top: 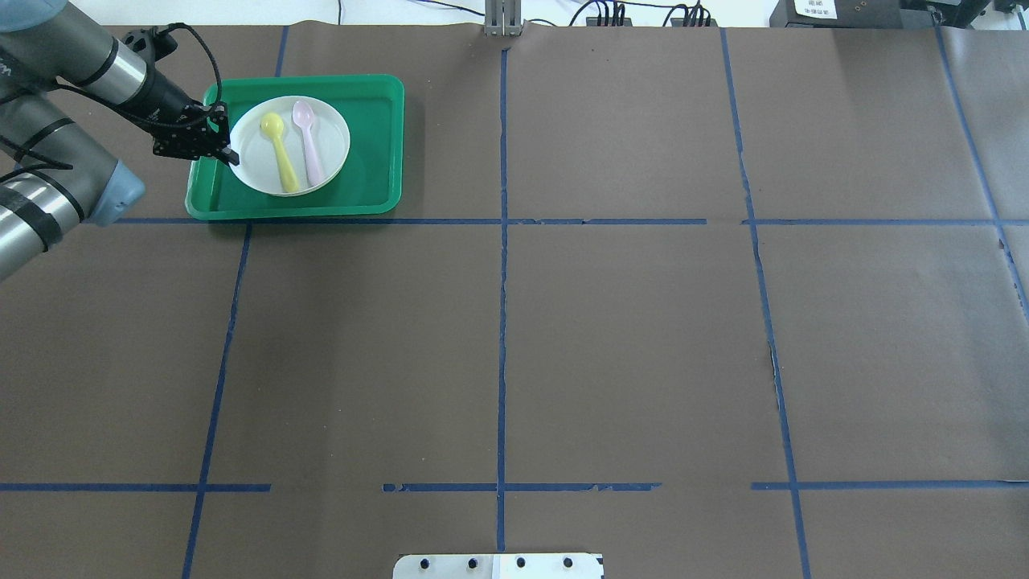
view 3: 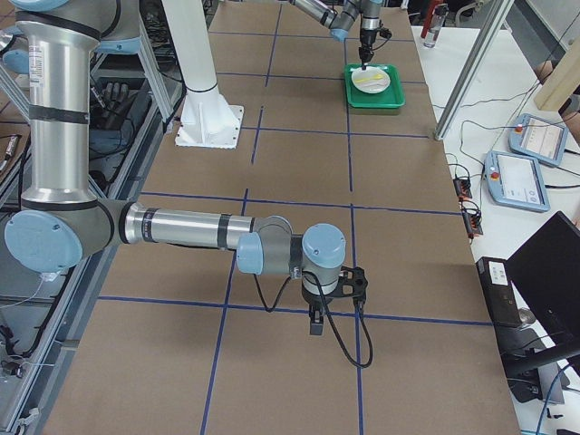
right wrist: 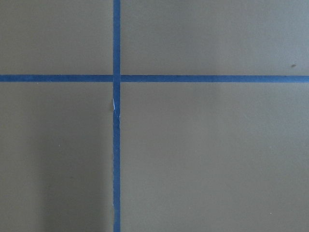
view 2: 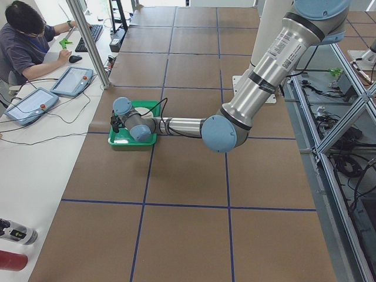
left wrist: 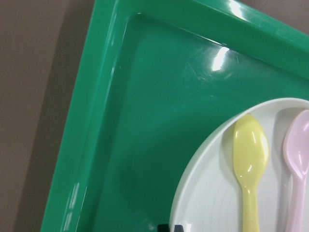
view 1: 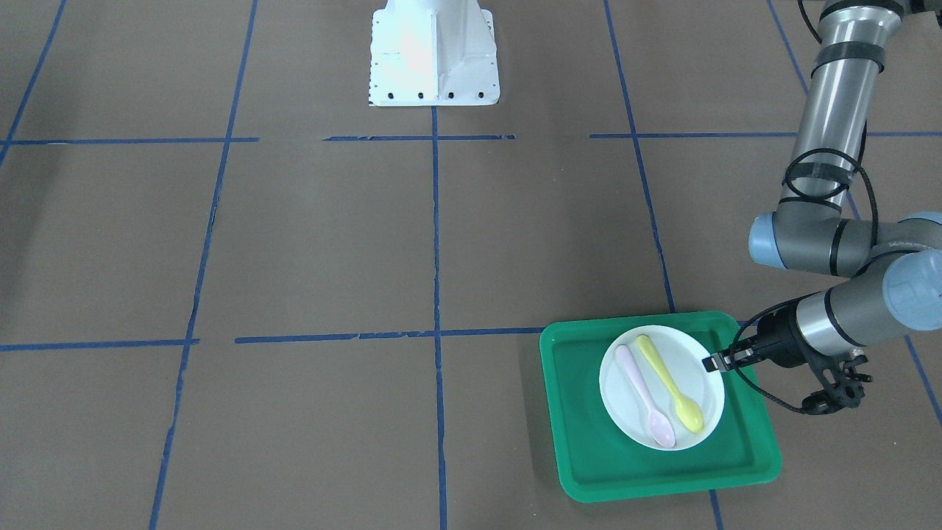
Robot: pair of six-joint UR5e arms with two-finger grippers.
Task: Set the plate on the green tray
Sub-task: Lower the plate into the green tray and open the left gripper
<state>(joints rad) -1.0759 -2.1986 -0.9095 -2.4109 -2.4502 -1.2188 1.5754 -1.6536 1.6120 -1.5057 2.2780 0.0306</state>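
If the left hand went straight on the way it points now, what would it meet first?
The plate: the left hand angles down with its tips at the rim, apparently pinching it. Right below is the floor of the green tray, though depth is hard to judge.

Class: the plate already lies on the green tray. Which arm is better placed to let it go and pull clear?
Left. The left gripper pinches the rim of the plate, on the green tray; the right gripper hangs over the table far away.

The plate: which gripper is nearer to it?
Left. The left gripper is at the rim of the plate; the right gripper hangs far off over the table.
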